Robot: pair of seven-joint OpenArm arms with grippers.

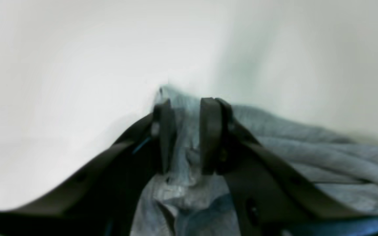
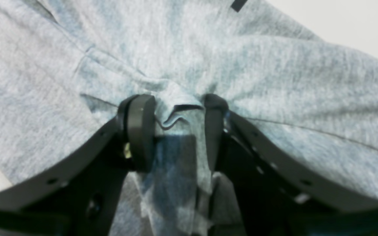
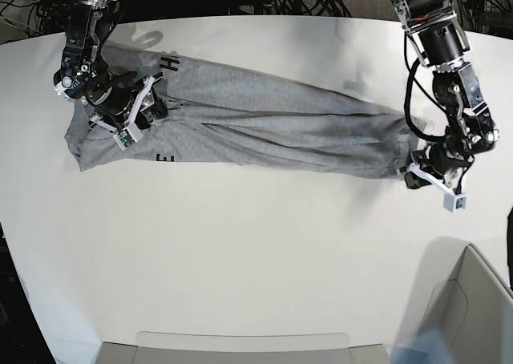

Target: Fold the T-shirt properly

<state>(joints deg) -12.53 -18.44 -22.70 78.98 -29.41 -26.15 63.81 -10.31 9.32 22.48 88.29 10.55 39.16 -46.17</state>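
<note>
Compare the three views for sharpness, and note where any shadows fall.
Left wrist view: soft and smeared, the T-shirt and table blurred. Right wrist view: sharper, cloth weave visible. Base view: crispest, with faint arm shadows on the table near the top edge.

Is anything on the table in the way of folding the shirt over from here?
Nothing visible. The heather-grey cotton T-shirt lies stretched between the left gripper and right gripper, both part open at the cloth. The white table beside it shows nothing on it.
</note>
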